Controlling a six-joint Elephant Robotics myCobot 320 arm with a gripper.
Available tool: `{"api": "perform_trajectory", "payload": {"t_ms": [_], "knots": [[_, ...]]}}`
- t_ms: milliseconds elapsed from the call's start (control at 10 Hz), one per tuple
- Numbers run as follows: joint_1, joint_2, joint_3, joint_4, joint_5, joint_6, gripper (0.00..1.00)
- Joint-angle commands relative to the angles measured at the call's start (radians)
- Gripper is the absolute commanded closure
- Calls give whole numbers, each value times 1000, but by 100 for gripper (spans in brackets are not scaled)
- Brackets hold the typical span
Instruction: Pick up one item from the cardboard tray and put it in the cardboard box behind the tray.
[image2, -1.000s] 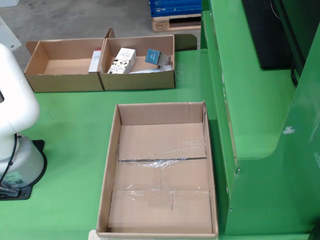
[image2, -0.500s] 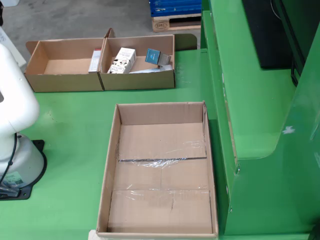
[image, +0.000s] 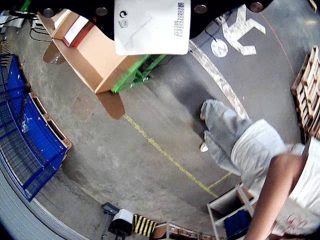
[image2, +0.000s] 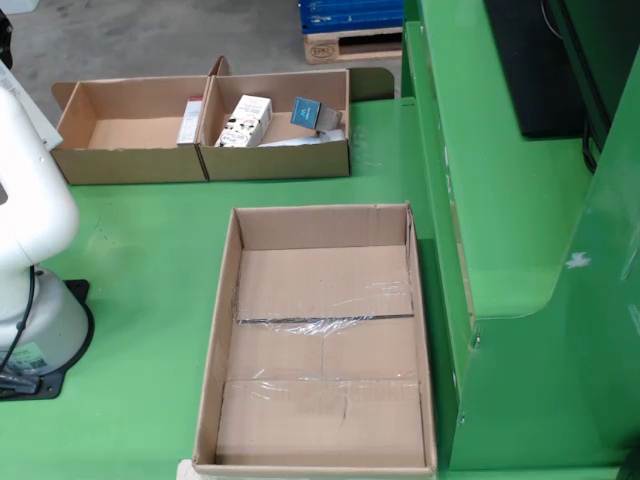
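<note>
In the wrist view a white carton (image: 151, 27) with printed digits hangs right under my gripper (image: 151, 6), held up in the air; the fingers themselves are hidden behind it. Past it, at upper left, is an open cardboard box (image: 95, 57) with a red and white item (image: 75, 30) inside. In the fixed view the large cardboard tray (image2: 222, 330) in front holds nothing. Behind it stand two joined cardboard boxes: the left one (image2: 130, 165) holds a red and white item (image2: 190, 120), the right one (image2: 280, 165) a white carton (image2: 243, 120) and a blue item (image2: 305, 110). The gripper is outside the fixed view.
My white arm base (image2: 30, 300) stands at the left on the green table (image2: 130, 250). A raised green structure (image2: 500, 200) runs along the right. In the wrist view a person (image: 260, 145) stands on the concrete floor, with a blue cage (image: 25, 130) at left and wooden pallets (image: 310, 90) at right.
</note>
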Motion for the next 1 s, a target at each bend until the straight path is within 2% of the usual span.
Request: {"api": "perform_trajectory", "payload": {"t_ms": [0,100,200,400,500,700,800,900], "knots": [[-85,150,15,-192,-10,-96,100],[-85,150,15,-192,-10,-96,100],[-126,148,15,-14,-66,-167,100],[-126,148,15,-14,-66,-167,100],[-130,70,15,393,-297,-344,100],[-130,70,15,393,-297,-344,100],[-93,-24,15,764,-665,-645,100],[-93,-24,15,764,-665,-645,100]]}}
